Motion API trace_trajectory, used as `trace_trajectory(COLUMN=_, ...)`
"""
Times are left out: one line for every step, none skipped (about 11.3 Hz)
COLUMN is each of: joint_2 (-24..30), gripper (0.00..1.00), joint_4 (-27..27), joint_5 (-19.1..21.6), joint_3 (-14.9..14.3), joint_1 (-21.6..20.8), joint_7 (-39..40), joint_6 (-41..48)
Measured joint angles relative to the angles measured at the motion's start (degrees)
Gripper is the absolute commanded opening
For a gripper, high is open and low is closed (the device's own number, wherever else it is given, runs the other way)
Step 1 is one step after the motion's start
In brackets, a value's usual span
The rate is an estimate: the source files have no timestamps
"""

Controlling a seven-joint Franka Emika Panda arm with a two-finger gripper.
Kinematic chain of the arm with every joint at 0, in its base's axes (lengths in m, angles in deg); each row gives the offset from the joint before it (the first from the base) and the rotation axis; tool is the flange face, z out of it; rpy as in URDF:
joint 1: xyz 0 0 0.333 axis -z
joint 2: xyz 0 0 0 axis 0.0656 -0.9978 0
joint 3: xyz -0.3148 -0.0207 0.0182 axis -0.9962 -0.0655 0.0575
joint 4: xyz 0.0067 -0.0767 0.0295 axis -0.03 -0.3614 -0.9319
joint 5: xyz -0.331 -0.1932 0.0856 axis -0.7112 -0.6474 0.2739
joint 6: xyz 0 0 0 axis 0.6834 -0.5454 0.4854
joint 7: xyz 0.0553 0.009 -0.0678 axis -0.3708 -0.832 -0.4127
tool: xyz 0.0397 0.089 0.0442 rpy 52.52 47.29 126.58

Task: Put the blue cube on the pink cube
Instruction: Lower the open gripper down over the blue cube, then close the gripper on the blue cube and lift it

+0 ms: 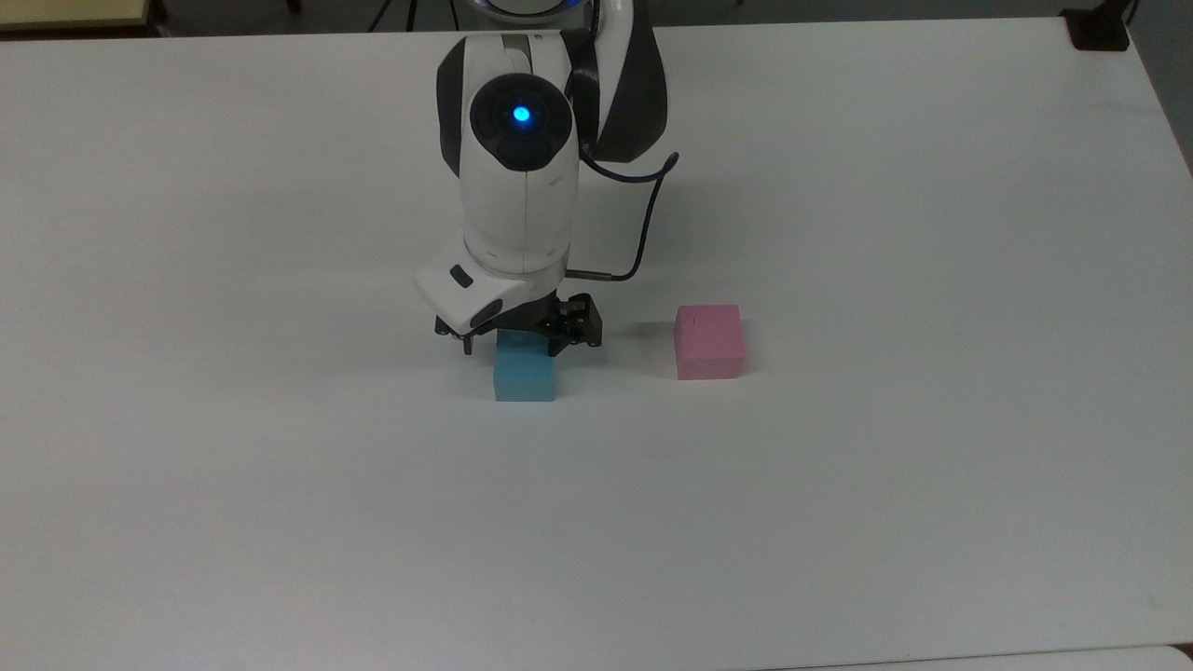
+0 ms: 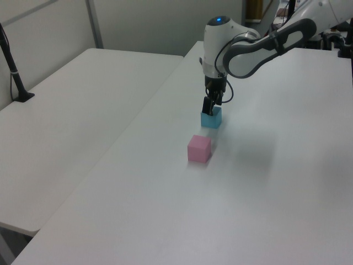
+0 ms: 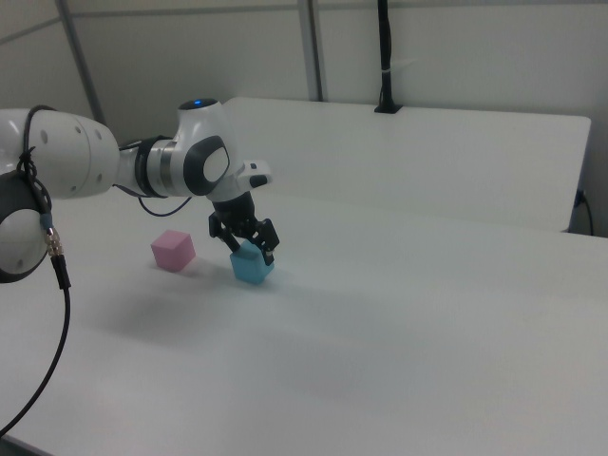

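The blue cube (image 1: 524, 377) sits on the white table (image 1: 839, 522), near the middle of the top view. My gripper (image 1: 514, 347) has come down over it from above and stands open, one finger on each side of the cube's upper part. The arm hides the cube's far top edge. The pink cube (image 1: 709, 341) rests on the table, about two cube widths toward the top view's right of the blue one. In the left view the gripper (image 2: 210, 109) stands on the blue cube (image 2: 211, 120), and the pink cube (image 2: 199, 148) is nearer. The right view shows the fingers (image 3: 269, 255) straddling the blue cube (image 3: 251, 267), with the pink cube (image 3: 173, 251) to its left.
A black cable (image 1: 643, 233) loops from the wrist on the top view's right of the arm. A second white table (image 2: 83, 110) adjoins on the left view's left, with a black post (image 2: 14, 72) on it.
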Motion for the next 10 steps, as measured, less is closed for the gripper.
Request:
trace_trajectory(joint_2=-0.5, gripper=0.75, joint_4=0.0, joint_5=0.0, joint_3=0.0, joint_1=-0.3, joint_7=0.0, joint_6=-0.1)
trace_trajectory(joint_2=-0.8, gripper=0.78, joint_4=0.0, joint_5=0.0, joint_3=0.0, joint_1=-0.6, joint_7=-0.1, joint_6=-0.2)
trace_trajectory(joint_2=-0.8, gripper=0.89, joint_4=0.0, joint_5=0.0, joint_3=0.0, joint_1=-0.6, joint_7=-0.2, joint_6=-0.2)
trace_trajectory(joint_2=-0.8, gripper=0.91, joint_4=0.2, joint_5=0.0, joint_3=0.0, joint_1=-0.5, joint_7=-0.2, joint_6=-0.2)
trace_trajectory(joint_2=-0.7, gripper=1.0, joint_4=0.4, joint_5=0.0, joint_3=0.0, joint_1=-0.4, joint_7=-0.2, joint_6=-0.2)
trace_trajectory(joint_2=-0.2, gripper=1.0, joint_4=0.7, joint_5=0.0, joint_3=0.0, joint_1=-0.3, joint_7=-0.2, joint_6=0.0)
trace_trajectory(joint_2=0.4, gripper=1.0, joint_4=0.8, joint_5=0.0, joint_3=-0.1, joint_1=-0.1, joint_7=-0.2, joint_6=1.2)
trace_trajectory(joint_2=1.4, gripper=1.0, joint_4=1.0, joint_5=0.0, joint_3=-0.1, joint_1=0.3, joint_7=-0.2, joint_6=2.6)
trace_trajectory(joint_2=2.2, gripper=1.0, joint_4=1.0, joint_5=0.0, joint_3=-0.1, joint_1=0.5, joint_7=-0.2, joint_6=3.3)
trace_trajectory(joint_2=2.4, gripper=1.0, joint_4=1.0, joint_5=0.0, joint_3=-0.1, joint_1=0.6, joint_7=-0.2, joint_6=3.5)
